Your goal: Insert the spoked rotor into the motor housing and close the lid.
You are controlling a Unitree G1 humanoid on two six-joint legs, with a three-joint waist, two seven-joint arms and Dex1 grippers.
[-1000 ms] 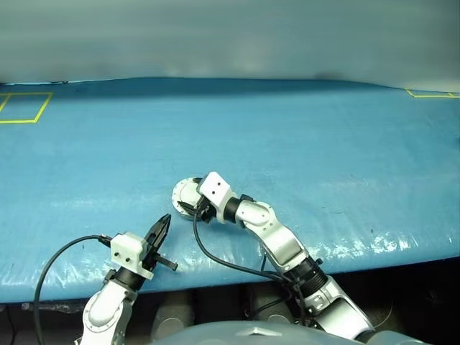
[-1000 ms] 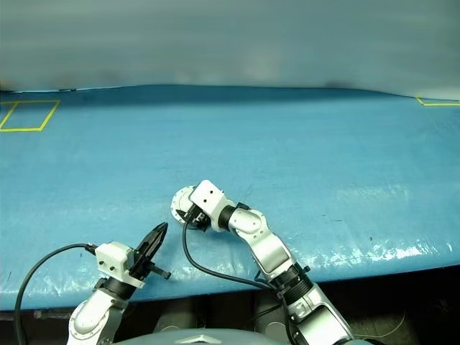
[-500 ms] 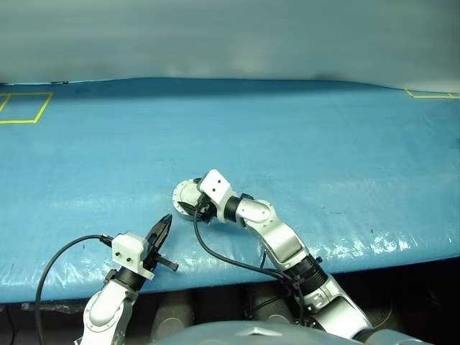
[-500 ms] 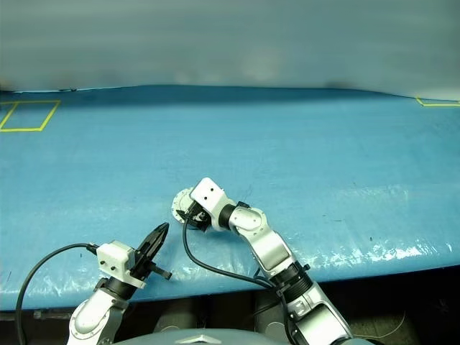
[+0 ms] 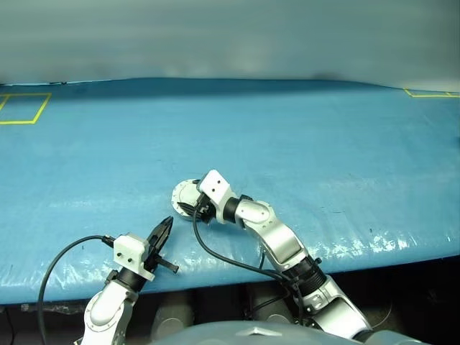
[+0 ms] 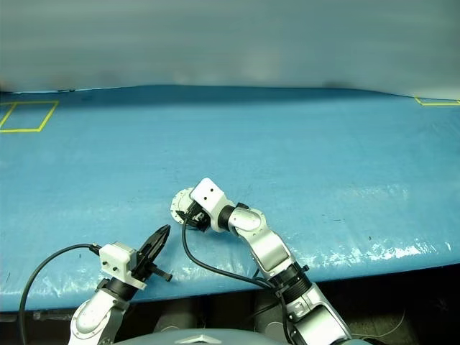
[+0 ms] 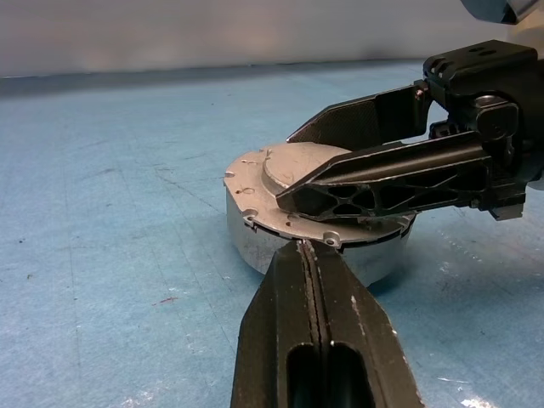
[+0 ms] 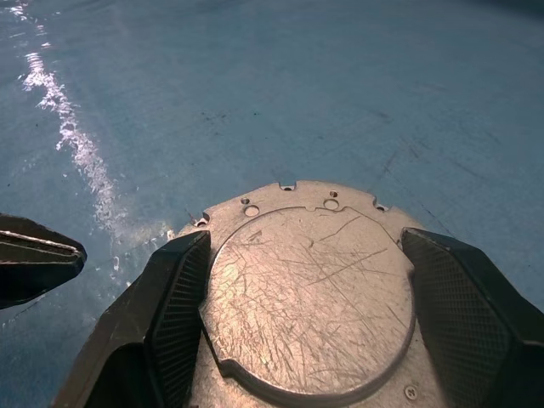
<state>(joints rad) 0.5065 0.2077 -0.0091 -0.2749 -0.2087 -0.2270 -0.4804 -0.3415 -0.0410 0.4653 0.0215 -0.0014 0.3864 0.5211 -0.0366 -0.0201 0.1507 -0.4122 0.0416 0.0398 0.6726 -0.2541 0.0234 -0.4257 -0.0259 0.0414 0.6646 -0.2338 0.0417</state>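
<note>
Nothing has moved: near the desk's front edge, our right pincer [image 8: 306, 297] straddles the round grey metal lid [image 8: 310, 285] closed over the grey motor housing [image 7: 255, 242], fingers apart; left pincer [image 7: 309, 255] together. We press evenly.

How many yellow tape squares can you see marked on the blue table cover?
2. One yellow tape square lies at the far left; a corner of another shows at the far right edge. More may lie outside the views.
</note>
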